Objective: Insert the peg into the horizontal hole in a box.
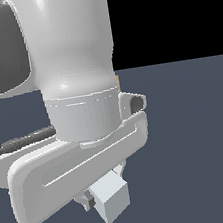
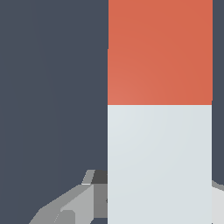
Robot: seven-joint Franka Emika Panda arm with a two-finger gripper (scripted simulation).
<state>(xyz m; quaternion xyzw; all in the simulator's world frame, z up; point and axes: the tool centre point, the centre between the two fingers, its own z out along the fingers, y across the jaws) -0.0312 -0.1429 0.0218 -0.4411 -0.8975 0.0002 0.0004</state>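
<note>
The gripper appears clamped on the peg, whose white end juts below the hand; the fingers are mostly hidden

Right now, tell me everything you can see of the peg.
The peg is a straight, flat-faced bar in two colours, orange-red on one stretch and pale white-grey on the other, split by a sharp line. It looks smooth and matte. In the wrist view it fills much of the frame, running out past the picture's edge, with the gripper's grey fingers at its white part. In the exterior view only its white square end pokes out below the hand; the arm hides the rest. No box or hole shows.
</note>
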